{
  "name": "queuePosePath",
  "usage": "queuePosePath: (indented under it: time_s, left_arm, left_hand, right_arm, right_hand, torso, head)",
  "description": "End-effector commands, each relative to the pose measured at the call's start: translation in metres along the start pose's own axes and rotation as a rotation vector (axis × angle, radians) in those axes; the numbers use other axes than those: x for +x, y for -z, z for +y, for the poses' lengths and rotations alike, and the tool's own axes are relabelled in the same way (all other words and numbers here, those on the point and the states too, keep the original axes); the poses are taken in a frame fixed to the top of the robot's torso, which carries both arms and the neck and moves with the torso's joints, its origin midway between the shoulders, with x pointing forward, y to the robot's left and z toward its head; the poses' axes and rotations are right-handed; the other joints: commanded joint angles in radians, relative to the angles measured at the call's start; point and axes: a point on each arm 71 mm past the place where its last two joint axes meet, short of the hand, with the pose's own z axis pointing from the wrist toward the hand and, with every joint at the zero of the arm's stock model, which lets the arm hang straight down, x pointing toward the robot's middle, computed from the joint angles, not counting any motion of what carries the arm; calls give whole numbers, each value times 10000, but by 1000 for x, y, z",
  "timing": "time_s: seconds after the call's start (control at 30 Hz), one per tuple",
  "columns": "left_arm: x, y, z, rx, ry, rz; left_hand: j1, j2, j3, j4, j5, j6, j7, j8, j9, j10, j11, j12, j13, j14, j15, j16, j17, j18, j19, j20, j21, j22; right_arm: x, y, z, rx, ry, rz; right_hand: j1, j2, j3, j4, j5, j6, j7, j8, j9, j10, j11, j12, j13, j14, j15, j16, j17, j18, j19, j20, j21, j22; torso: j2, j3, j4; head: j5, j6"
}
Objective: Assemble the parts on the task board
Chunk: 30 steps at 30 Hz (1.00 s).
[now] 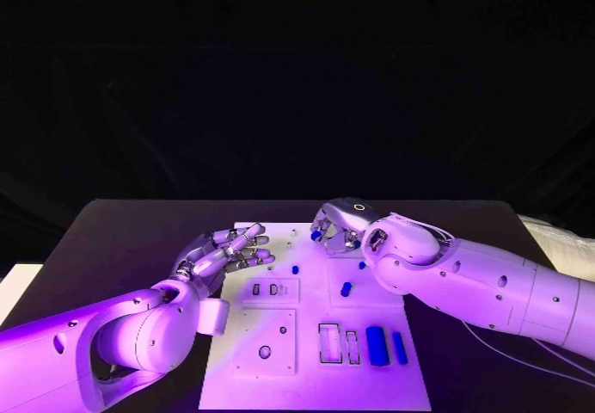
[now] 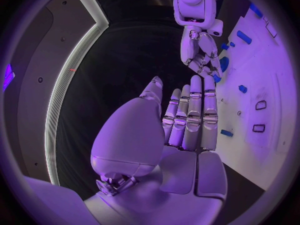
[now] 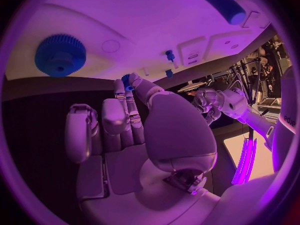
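The white task board (image 1: 325,379) lies in the middle of the black table. My right hand (image 1: 340,225) hovers over the board's far edge and pinches a small blue part (image 1: 317,233) between thumb and fingertip; the same part (image 3: 127,79) shows at the fingertips in the right wrist view. My left hand (image 1: 230,249) is held over the board's far left side with its fingers (image 2: 195,116) stretched out straight and nothing in them. Two small blue parts (image 1: 295,268) (image 1: 347,288) lie mid-board. Two long blue parts (image 1: 376,344) (image 1: 399,347) lie near the front right.
A blue gear (image 3: 60,55) and a blue cylinder (image 3: 219,3) sit on the board near my right hand. Rectangular slots (image 1: 268,291) and a recessed plate (image 1: 266,341) mark the board's left half. Black table (image 1: 124,232) surrounds the board.
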Motion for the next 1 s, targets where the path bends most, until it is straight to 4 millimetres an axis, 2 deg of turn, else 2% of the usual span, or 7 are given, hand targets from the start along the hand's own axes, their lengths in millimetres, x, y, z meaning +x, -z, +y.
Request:
queuePosePath:
  time_s: [0.03, 0.17, 0.43, 1.0]
  left_arm:
    - [4, 0, 0, -49, 323, 302]
    - [5, 1, 0, -79, 379, 333]
    - [6, 2, -1, -100, 415, 369]
    - [6, 3, -2, -101, 406, 369]
  left_hand:
    - [-68, 4, -61, 5, -27, -31, 67, -49, -9, -36, 61, -70, 0, -27, 72, -61, 19, 108, 50, 22, -55, -9]
    - [-72, 5, -66, 4, -27, -35, 68, -53, -9, -40, 62, -74, 1, -30, 74, -66, 25, 108, 49, 24, -59, -12]
    - [-82, 10, -76, 5, -26, -40, 69, -60, -9, -47, 65, -81, 1, -36, 77, -74, 34, 108, 48, 27, -66, -16]
    - [-80, 18, -86, -5, -23, -48, 68, -70, -7, -58, 67, -92, 3, -55, 84, -96, 48, 106, 39, 32, -82, -25]
  right_arm:
    - [-4, -4, 2, 256, -218, -855]
    - [-3, -11, 7, 280, -297, -1017]
    - [3, -23, 13, 315, -304, -891]
    - [10, -37, 13, 733, -162, -266]
  right_hand:
    - [87, 29, 74, -5, 3, 60, 43, 32, 116, -44, 59, -27, 8, 72, -40, -46, -5, -60, -33, 19, 9, -8]
    - [112, 5, 113, -11, 5, 46, 55, 15, 117, -62, 68, -35, 2, 67, -34, -43, -5, -62, -36, 24, 14, 3]
    - [89, -50, 133, 12, -14, 31, 73, -4, 119, -86, 88, -40, -5, 66, -21, -32, 0, -63, -42, 33, 19, 10]
    - [38, -114, 138, 57, -30, 19, 81, -22, 123, -93, 97, -33, -6, 69, -9, -10, 19, -61, -54, 45, 20, 9]
  torso:
    - [23, -6, 34]
    - [50, -26, 104]
    - [123, -101, 226]
    - [281, -176, 333]
  head:
    - [26, 2]
    - [-7, 7]
    - [-54, 6]
    - [-85, 5]
